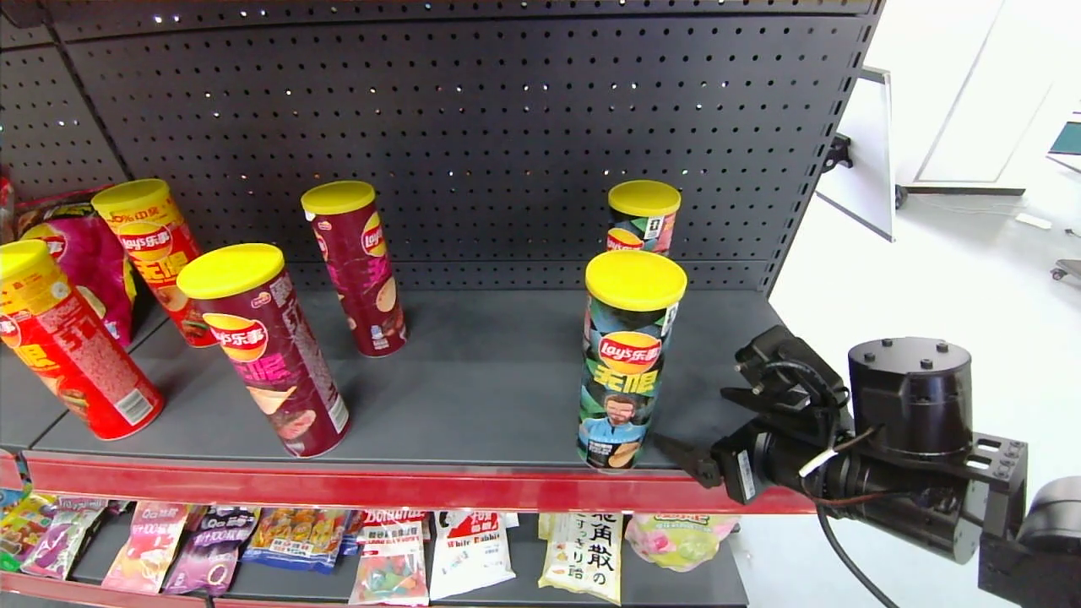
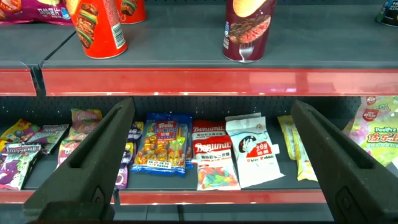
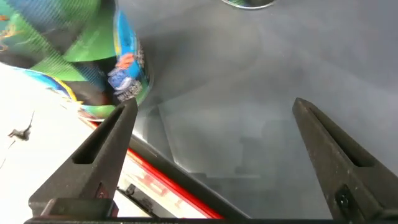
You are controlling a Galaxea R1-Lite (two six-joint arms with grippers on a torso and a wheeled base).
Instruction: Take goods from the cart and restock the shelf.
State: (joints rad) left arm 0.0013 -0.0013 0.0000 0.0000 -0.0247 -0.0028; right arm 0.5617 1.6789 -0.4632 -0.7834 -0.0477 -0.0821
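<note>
A green-and-black chip can (image 1: 629, 363) with a yellow lid stands upright at the front right of the grey shelf (image 1: 490, 371). A matching can (image 1: 643, 218) stands behind it. My right gripper (image 1: 697, 418) is open just to the right of the front can, apart from it, at the shelf's front edge. In the right wrist view the gripper (image 3: 214, 106) holds nothing, its jaws wide over bare shelf, with the can (image 3: 81, 50) beside one finger. My left gripper (image 2: 212, 106) is open and empty, facing the red shelf edge (image 2: 186, 81) from lower down.
Two maroon cans (image 1: 266, 350) (image 1: 356, 268) and two red cans (image 1: 67, 338) (image 1: 156, 257) stand on the shelf's left half. Bare shelf lies between the maroon cans and the green ones. Snack packets (image 1: 388, 553) fill the lower shelf. The shelf ends at the right, with open floor (image 1: 929, 279) beyond.
</note>
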